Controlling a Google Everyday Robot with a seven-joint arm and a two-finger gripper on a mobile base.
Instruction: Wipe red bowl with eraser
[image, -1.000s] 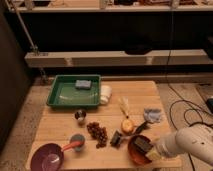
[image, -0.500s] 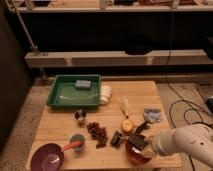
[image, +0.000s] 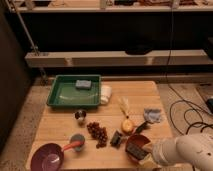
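And there was the gripper, low at the bottom right of the frame, reaching in from the right on its white, rounded arm and sitting right over the near side of the round, shallow, glossy reddish-orange bowl. The small rectangular eraser, dark face showing with a pale tan edge, was held above that bowl, tilted and touching the gripper's tip. The gripper had it clamped.

This looked like the eraser being carried above the bowl, well into the task. To do the wiping well, the call was light, steady downward pressure and short sweeps that followed the curve of the bowl's inside, dark face flat to the gloss instead of riding on a corner. The bowl sat close to the bottom edge of the pale wooden table, so a hard push toward the lower edge of the frame risked sliding it off; strokes across, left to right, seemed safer.

Worth watching too: a small dark block sat just left of the bowl and a rounded orange-yellow object just above it, so any skid of the bowl up or left would knock them
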